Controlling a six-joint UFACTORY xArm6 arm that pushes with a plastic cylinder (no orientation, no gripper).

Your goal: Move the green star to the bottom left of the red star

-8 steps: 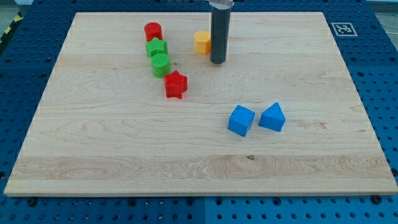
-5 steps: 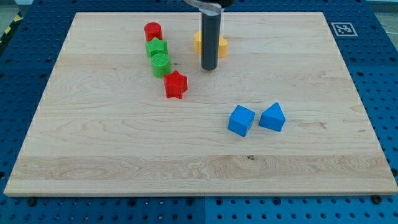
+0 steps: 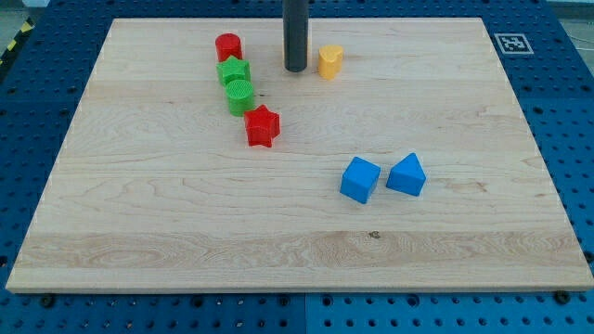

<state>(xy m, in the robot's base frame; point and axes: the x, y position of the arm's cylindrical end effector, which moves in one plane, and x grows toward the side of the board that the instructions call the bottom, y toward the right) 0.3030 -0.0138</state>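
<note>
The green star [image 3: 234,71] lies near the view's top left of centre, just below a red cylinder [image 3: 228,46] and touching a green cylinder [image 3: 240,96] below it. The red star [image 3: 263,126] lies below and right of the green cylinder, touching it. My tip [image 3: 295,69] rests on the board to the right of the green star, about a block's width away, and left of the yellow heart [image 3: 329,60].
A blue cube [image 3: 360,179] and a blue wedge-like block [image 3: 406,174] sit side by side right of centre. The wooden board [image 3: 186,232] lies on a blue pegboard table; a fiducial marker [image 3: 510,43] is at the top right corner.
My tip has moved left and toward the view's top, from in front of the yellow heart to its left. The yellow hexagon is now hidden behind my tip.
</note>
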